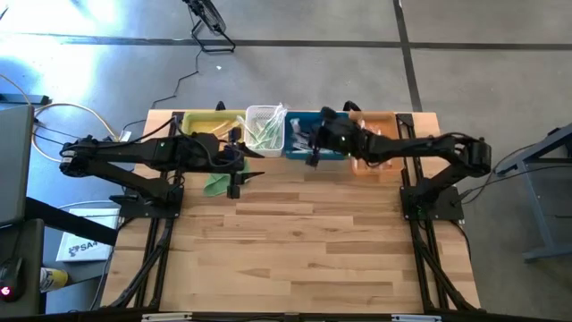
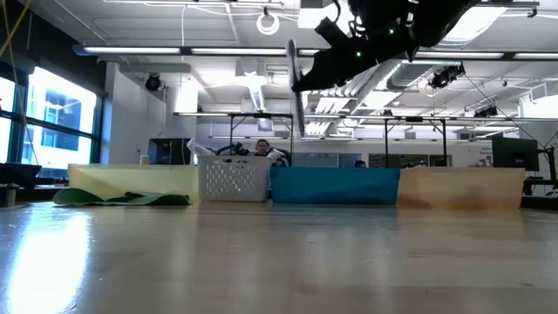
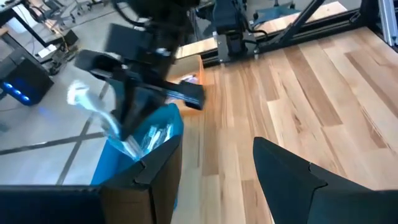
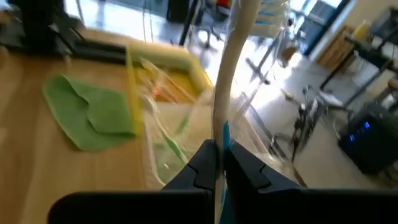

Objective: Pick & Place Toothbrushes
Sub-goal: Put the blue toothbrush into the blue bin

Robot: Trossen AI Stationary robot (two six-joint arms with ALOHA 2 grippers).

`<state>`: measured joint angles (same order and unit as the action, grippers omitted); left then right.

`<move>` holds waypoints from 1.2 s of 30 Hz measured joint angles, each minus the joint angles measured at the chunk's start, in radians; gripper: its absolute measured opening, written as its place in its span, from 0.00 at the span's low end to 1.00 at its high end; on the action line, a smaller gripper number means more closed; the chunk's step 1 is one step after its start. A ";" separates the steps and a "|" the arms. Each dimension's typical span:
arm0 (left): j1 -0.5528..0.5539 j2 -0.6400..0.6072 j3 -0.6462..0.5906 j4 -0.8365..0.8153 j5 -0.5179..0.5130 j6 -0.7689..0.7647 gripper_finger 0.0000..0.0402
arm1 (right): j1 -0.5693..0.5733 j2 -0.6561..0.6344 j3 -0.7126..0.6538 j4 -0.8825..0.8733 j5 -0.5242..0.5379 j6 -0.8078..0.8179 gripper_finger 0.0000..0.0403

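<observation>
Floor: grey polished concrete floor (image 1: pixel 295 80) with dark seams and bright glare at one side.
Ceiling: white open ceiling (image 2: pixel 174 26) with beams, ducts and long strip lights.
Windows: tall bright windows (image 2: pixel 52 122) along one wall, daylight coming in.
Table: light wooden plank tabletop (image 1: pixel 295 241), glossy with reflected light.
Furniture: dark metal-framed workbenches (image 2: pixel 410 144) beyond the table; a grey desk frame (image 1: pixel 545 170) beside it.
Person: a seated person (image 2: pixel 261 150), partly hidden, far back.
</observation>
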<state>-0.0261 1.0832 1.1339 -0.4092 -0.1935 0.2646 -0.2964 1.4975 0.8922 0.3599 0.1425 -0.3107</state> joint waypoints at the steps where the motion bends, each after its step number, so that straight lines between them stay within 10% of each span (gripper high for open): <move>1: 0.000 0.000 0.000 -0.002 0.000 0.000 0.48 | -0.016 0.000 0.017 -0.038 -0.003 0.000 0.02; 36: 0.000 0.001 0.000 -0.049 -0.003 0.000 0.48 | -0.278 0.105 0.074 -0.669 -0.075 0.023 0.02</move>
<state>-0.0261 1.0840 1.1339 -0.4583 -0.1967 0.2645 -0.5739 1.6024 0.9657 -0.3091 0.0678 -0.2876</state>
